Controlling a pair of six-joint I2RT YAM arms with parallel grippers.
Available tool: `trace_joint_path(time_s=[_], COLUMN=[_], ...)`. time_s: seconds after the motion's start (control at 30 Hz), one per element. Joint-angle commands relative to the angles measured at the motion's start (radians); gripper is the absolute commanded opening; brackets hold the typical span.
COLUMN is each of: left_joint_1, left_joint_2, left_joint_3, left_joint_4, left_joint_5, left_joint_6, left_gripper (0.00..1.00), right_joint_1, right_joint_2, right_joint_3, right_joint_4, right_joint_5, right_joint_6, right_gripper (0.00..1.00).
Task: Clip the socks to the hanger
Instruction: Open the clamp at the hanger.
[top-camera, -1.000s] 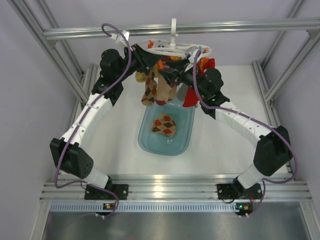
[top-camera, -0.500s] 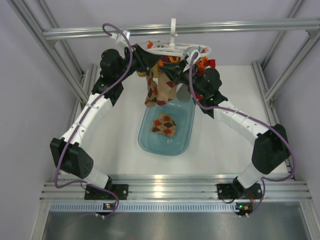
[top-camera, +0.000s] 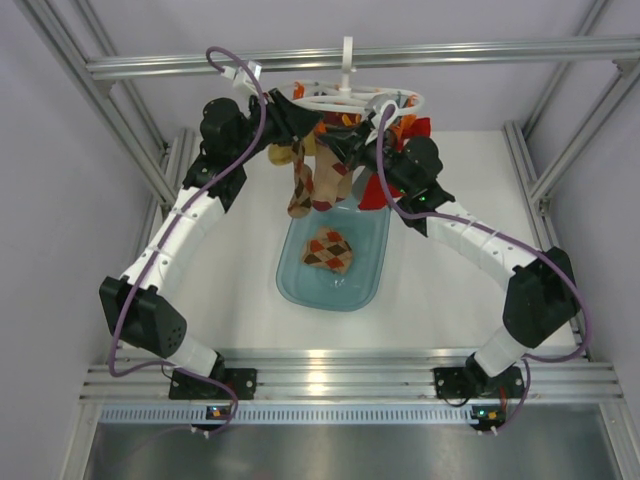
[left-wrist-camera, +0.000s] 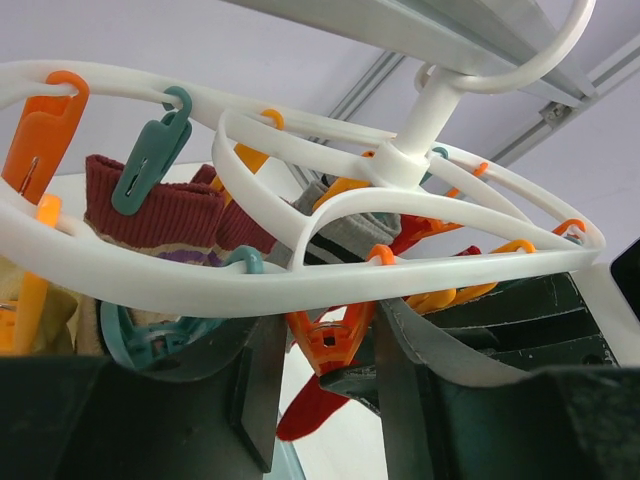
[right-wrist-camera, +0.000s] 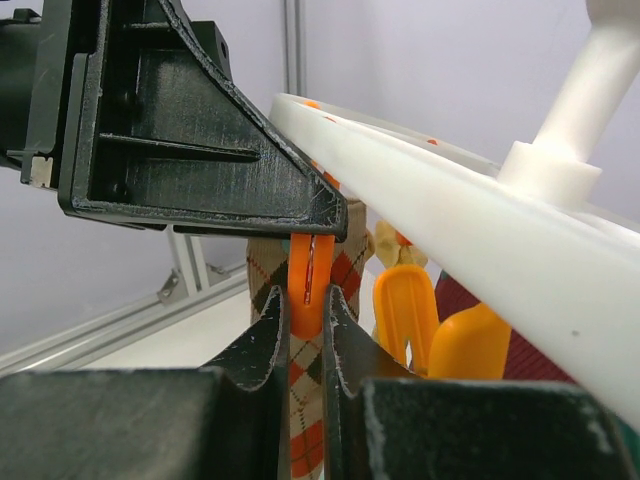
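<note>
Right gripper (right-wrist-camera: 305, 320) clenches an orange clip (right-wrist-camera: 308, 265), argyle sock (right-wrist-camera: 305, 420) behind, hanger ring (right-wrist-camera: 450, 200) above.

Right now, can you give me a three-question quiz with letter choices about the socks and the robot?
1. Where does the loose argyle sock lie? A) in the blue tray B) on a chair C) in a bucket
2. What colour is the clip in the right gripper? A) green B) orange C) black
3. How is the right gripper? A) wide open B) shut on the clip C) hidden

Answers: 1 A, the top view shows it inside the tray; 2 B, the right wrist view shows orange; 3 B, both fingers press the clip.
</note>
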Motion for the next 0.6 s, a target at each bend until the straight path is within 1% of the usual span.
trace_joint_path(time_s=[0.0, 0.07, 0.17, 0.27, 0.3, 0.37, 0.43, 0.47, 0.5, 0.53, 0.57], left_joint_1=[0.02, 0.02, 0.02, 0.02, 0.02, 0.02, 0.02, 0.02, 0.02, 0.02, 0.022], left_joint_2=[-0.006, 0.002, 0.006, 0.006, 0.006, 0.009, 0.016, 0.017, 0.016, 0.019, 0.019], left_joint_3=[0.036, 0.042, 0.042, 0.041, 0.041, 0.044, 0.051, 0.056, 0.059, 0.059, 0.061], left_joint_4=[-0.028, -0.026, -0.023, -0.032, -0.034, -0.039, -0.045, -0.046, -0.045, -0.046, -0.048], left_joint_5=[-0.03, -0.019, -0.018, -0.018, -0.015, -0.016, -0.015, -0.016, -0.019, -0.025, -0.03], left_joint_6=[0.001, -0.004, -0.004, 0.005, 0.007, 0.012, 0.015, 0.015, 0.012, 0.009, -0.01], left_gripper=[0.43, 0.45, 0.42, 0.36, 0.34, 0.25, 0.12, 0.06, 0.0, 0.0, 0.0], right_joint_1=[-0.017, -0.017, -0.017, -0.018, -0.018, -0.018, -0.018, -0.018, -0.018, -0.018, -0.018], right_joint_2=[-0.01, -0.013, -0.015, -0.016, -0.018, -0.019, -0.019, -0.019, -0.022, -0.025, -0.035], right_joint_3=[0.042, 0.039, 0.037, 0.033, 0.033, 0.031, 0.031, 0.033, 0.031, 0.028, 0.019], right_joint_4=[0.06, 0.059, 0.06, 0.065, 0.065, 0.065, 0.066, 0.057, 0.053, 0.051, 0.048], right_joint_5=[-0.018, -0.018, -0.021, -0.022, -0.027, -0.028, -0.03, -0.033, -0.045, -0.051, -0.056], right_joint_6=[0.026, 0.024, 0.026, 0.026, 0.029, 0.029, 0.026, 0.027, 0.026, 0.027, 0.027], right_gripper=[0.0, 0.0, 0.0, 0.0, 0.0, 0.0, 0.0, 0.03, 0.09, 0.21, 0.28])
